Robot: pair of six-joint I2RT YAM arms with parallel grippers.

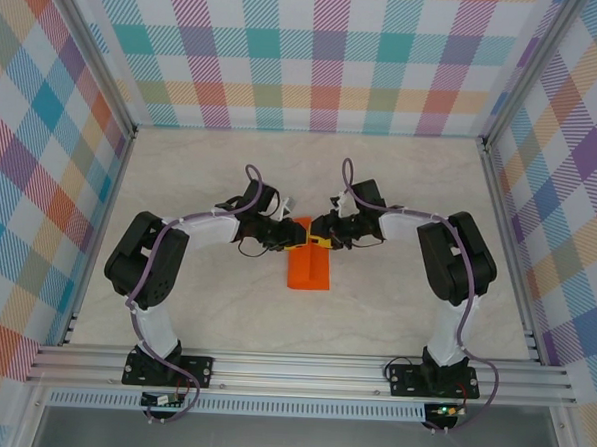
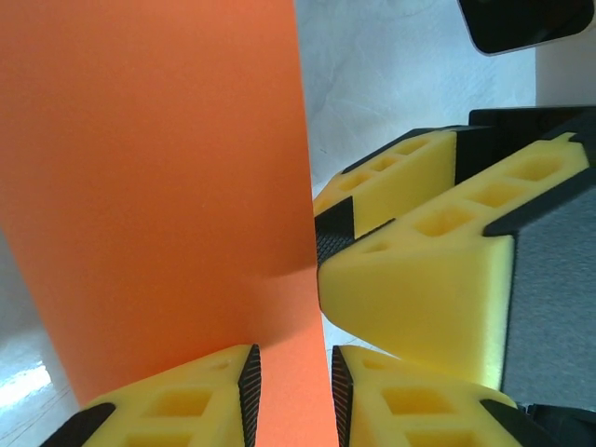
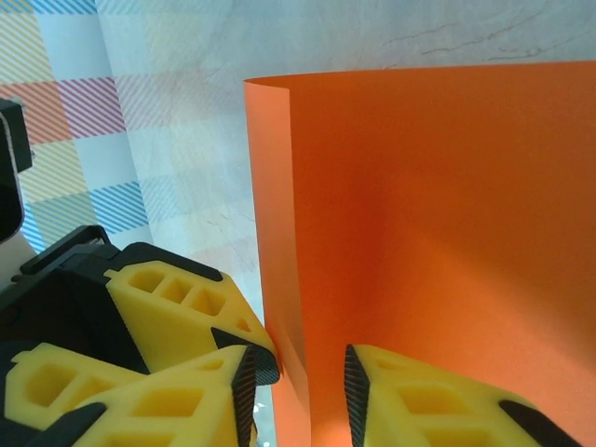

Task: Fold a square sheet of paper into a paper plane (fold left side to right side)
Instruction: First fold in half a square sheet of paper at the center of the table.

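The square sheet of paper is bright orange and stands as a narrow doubled-over strip at the table's middle. Both grippers meet at its far end. My left gripper comes in from the left and my right gripper from the right. In the left wrist view the paper rises as a flap, and its right edge runs through the left gripper, whose jaws stand apart. The right gripper's yellow fingers sit just beside that edge. In the right wrist view the paper's curled left edge passes between the open right gripper.
Marbled white tabletop lies all around the paper. Checked walls and aluminium rails bound the workspace. The two arms' elbows stand well out to each side.
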